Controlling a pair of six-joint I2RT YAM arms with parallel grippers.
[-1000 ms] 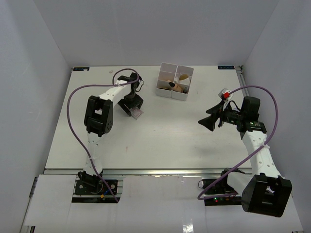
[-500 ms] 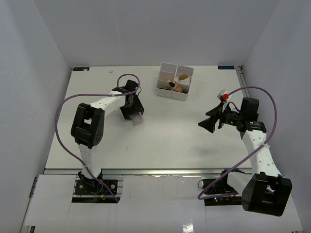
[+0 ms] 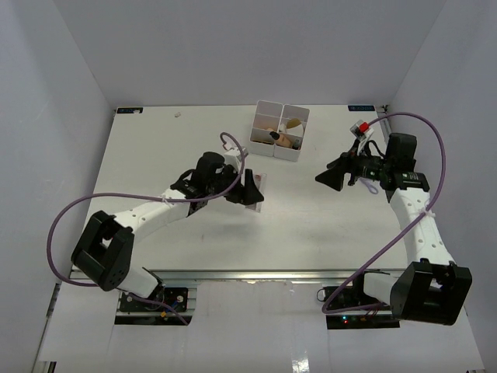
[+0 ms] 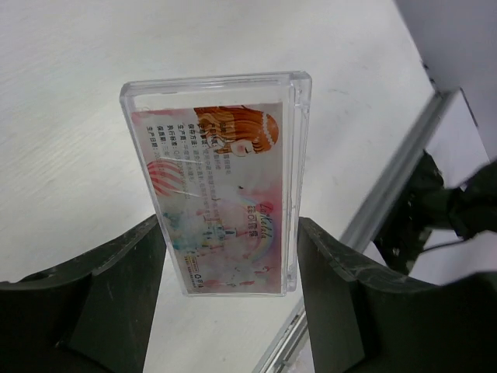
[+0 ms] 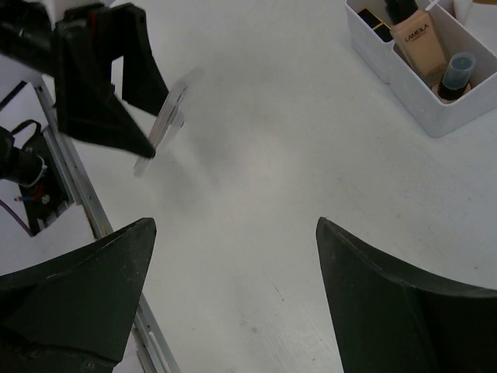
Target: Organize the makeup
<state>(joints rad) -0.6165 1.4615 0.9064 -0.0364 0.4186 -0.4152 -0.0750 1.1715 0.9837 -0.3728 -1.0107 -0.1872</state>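
Over the last second the left arm has swung away from the upper left of the table [image 3: 147, 148] and reached towards the middle of the overhead view. It brings along the pink flat packet [image 4: 221, 175], a clear case with a cartoon-printed pink card inside. The left gripper [image 3: 250, 189] is clamped across the packet's long edges, its jaws spread fairly wide to span it, and appears to hold it on edge clear of the surface. The packet now sits just below and left of the white compartment box [image 3: 262, 146], which already holds a tan bottle [image 5: 419, 35] and other pieces. So transport looks well under way, with placing into a compartment still to do. The right gripper [image 3: 330, 177] hangs at centre right, jaws spread and empty.
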